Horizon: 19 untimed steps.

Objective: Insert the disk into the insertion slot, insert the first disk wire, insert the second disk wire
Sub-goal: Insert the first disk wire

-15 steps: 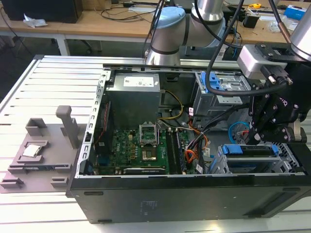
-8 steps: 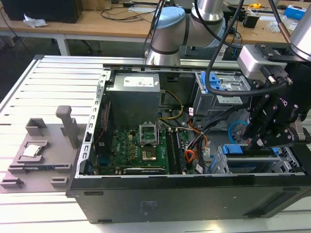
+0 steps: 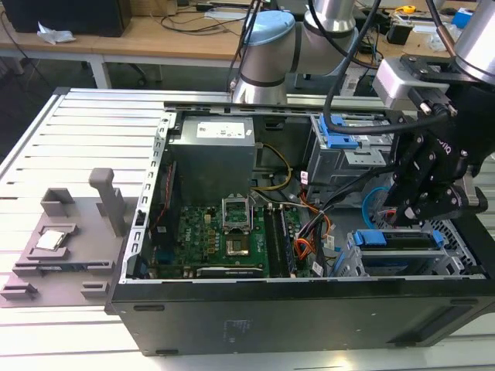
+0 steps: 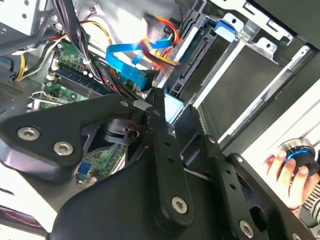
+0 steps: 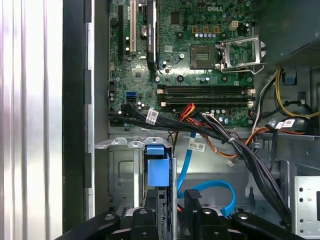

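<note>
Pincer (image 4: 170, 106) half open above the blue-framed disk (image 5: 156, 167), disk sitting inside the metal drive cage (image 5: 122, 170), light blue cable (image 5: 187, 160) looping just beside the cage, orange wires (image 5: 187, 110) lying near the cage

Exterior view overlooks case (image 3: 271, 313); wrist views close inside.

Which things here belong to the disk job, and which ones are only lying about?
Job: disk, drive cage, orange-red wires, light blue cable, end effector.
Lying about: grey fixture, blue-latched bay, motherboard, person's hand.
</note>
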Each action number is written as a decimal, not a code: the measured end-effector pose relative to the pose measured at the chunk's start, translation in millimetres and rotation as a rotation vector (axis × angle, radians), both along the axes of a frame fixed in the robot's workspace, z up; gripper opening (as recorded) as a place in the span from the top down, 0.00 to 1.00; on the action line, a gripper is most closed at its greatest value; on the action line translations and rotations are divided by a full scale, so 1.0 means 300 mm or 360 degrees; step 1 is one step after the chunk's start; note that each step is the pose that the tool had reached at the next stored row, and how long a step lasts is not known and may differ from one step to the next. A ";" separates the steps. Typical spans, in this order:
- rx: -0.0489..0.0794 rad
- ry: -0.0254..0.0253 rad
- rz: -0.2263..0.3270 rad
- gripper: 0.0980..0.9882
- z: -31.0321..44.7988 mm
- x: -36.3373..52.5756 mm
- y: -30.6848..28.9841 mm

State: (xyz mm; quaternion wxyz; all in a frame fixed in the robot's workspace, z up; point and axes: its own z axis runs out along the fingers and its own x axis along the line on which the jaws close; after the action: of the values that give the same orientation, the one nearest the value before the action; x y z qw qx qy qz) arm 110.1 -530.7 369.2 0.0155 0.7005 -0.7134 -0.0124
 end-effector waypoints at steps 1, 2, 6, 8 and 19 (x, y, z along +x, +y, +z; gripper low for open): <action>0.0001 -0.00001 0.0000 0.70 0.000 0.000 0.000; 0.0001 -0.00001 0.0000 0.70 0.000 0.000 0.000; 0.0001 0.00077 0.0000 0.70 -0.015 0.018 0.000; 0.0001 0.00093 0.0000 0.70 -0.017 0.029 0.003; 0.0001 0.00152 -0.0001 0.70 -0.046 0.075 0.005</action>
State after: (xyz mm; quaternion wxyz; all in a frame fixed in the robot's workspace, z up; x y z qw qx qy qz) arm 132.5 -529.3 355.4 0.0188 0.7002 -0.7135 -0.0159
